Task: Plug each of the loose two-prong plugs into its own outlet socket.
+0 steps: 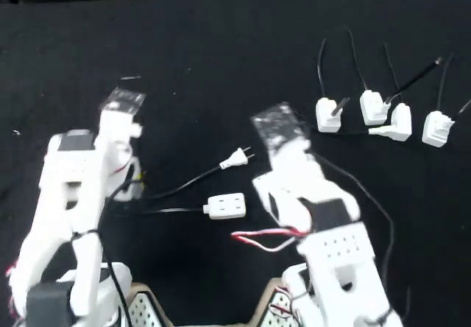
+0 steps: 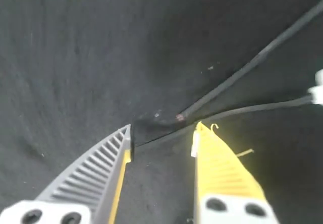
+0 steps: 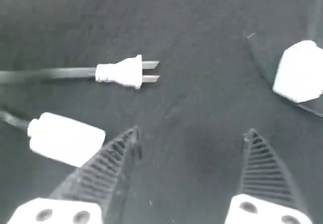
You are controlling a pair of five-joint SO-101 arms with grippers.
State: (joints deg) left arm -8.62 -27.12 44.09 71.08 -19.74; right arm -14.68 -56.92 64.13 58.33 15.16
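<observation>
High view: one loose two-prong plug (image 1: 235, 157) lies flat mid-table on the black cloth (image 1: 206, 47), prongs pointing far-right, lead trailing near-left. The white outlet socket block (image 1: 226, 206) sits just on the near side of it, apart, with nothing plugged in. A row of white plug bodies (image 1: 374, 107) with short leads sits at far right, well apart from this pair. Can't tell whether those are mated or loose.

Over the plug area, the right gripper (image 3: 192, 131) hangs low just right of the plug. Jaws are spread wide and empty. Its wrist view has the plug lying beyond one fingertip and off to that side, not between the two, with the socket block beside that same finger. Reads as staged for a pick: open enough to straddle the plug body, but it needs to shift left first.

At the left, the left gripper (image 2: 162, 128) is also open and holds nothing. Its tips sit right where the two black cords (image 2: 252, 62) converge, and one cord runs on to something white at the frame edge, probably the socket block. My guess is it's moving to pin a lead so the block doesn't skate when the plug is pushed in.

Task looks barely started for this pair. Risks: block slides on the cloth, prongs misalign with the slots.
</observation>
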